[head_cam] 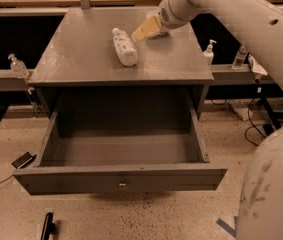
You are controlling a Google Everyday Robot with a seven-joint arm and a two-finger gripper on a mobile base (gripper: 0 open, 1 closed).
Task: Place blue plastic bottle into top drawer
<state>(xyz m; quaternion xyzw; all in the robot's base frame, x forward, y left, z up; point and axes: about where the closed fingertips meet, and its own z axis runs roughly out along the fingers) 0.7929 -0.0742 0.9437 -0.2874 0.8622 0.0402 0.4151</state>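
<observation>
The blue plastic bottle, whitish with a white cap and a pale speckled label, lies on its side on the grey cabinet top. My gripper, with yellowish fingers, hovers just right of the bottle's far end, close to it and holding nothing. The top drawer is pulled wide open below the cabinet top. Its grey inside is bare and its small round knob faces me.
Small pump-top dispenser bottles stand on side ledges at the left and right, with a small clear water bottle further right. A dark object and cables lie on the speckled floor. My arm's white body fills the lower right.
</observation>
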